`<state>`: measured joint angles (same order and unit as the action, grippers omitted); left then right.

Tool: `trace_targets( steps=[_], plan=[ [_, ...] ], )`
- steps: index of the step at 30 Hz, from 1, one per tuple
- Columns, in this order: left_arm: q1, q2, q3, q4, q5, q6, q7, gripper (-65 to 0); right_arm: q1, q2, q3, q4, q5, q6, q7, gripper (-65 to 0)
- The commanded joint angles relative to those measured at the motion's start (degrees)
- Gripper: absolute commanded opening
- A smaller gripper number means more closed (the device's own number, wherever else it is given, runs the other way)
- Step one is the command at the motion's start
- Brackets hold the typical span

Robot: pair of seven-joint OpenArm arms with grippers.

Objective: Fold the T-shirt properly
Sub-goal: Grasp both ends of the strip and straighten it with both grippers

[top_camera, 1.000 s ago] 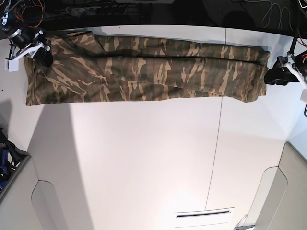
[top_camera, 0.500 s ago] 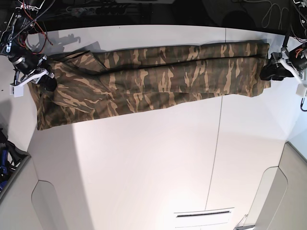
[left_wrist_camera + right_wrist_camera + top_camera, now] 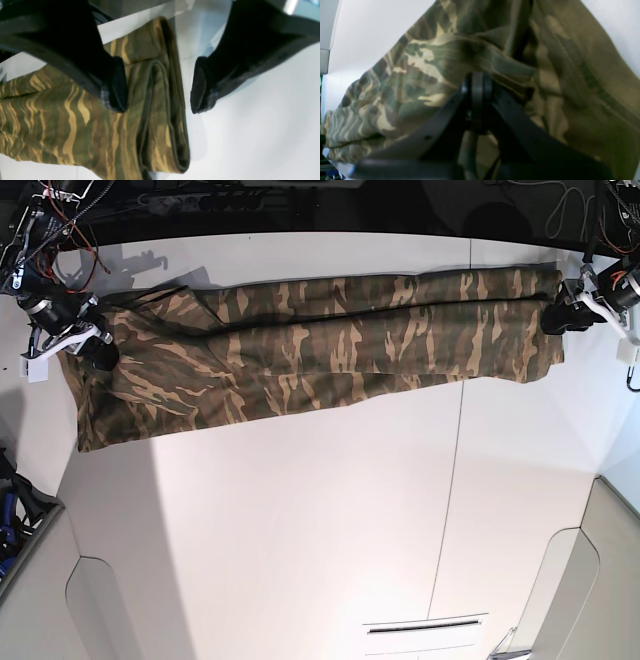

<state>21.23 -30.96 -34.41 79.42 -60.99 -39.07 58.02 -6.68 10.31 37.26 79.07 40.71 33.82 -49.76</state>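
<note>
The camouflage T-shirt (image 3: 320,340) lies folded into a long strip across the far side of the white table (image 3: 300,520). My left gripper (image 3: 556,318) is at the strip's right end. In the left wrist view it (image 3: 157,86) is open, its black fingers (image 3: 116,85) standing on either side of the shirt's folded, hemmed edge (image 3: 160,120) without touching it. My right gripper (image 3: 97,352) is at the strip's left end. In the right wrist view it (image 3: 477,86) is shut on a bunched fold of the shirt (image 3: 420,62).
Dark cables and gear (image 3: 300,200) run along the table's back edge. A seam (image 3: 452,500) crosses the tabletop. Grey rounded panels (image 3: 110,610) stand at both front corners, and a slotted plate (image 3: 425,628) lies near the front. A blue object (image 3: 10,510) sits at the left.
The shirt's left end swung toward the front and its right end toward the back. Since half a second ago, my left gripper has moved slightly back at the right end.
</note>
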Motion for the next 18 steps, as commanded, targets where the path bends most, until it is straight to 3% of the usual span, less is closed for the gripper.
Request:
trace_targets(
  steps=[1,18],
  plan=[
    [-0.09,-1.27,-0.42,0.44,-0.44,-0.61,-0.09,-21.7,0.31,0.63,0.11,0.46,0.9,-0.15,0.02,-65.0],
    [-0.11,-1.27,4.57,0.44,-1.55,-0.61,0.0,-21.8,0.31,1.42,1.05,1.27,9.88,-0.13,-3.08,-65.0]
  ],
)
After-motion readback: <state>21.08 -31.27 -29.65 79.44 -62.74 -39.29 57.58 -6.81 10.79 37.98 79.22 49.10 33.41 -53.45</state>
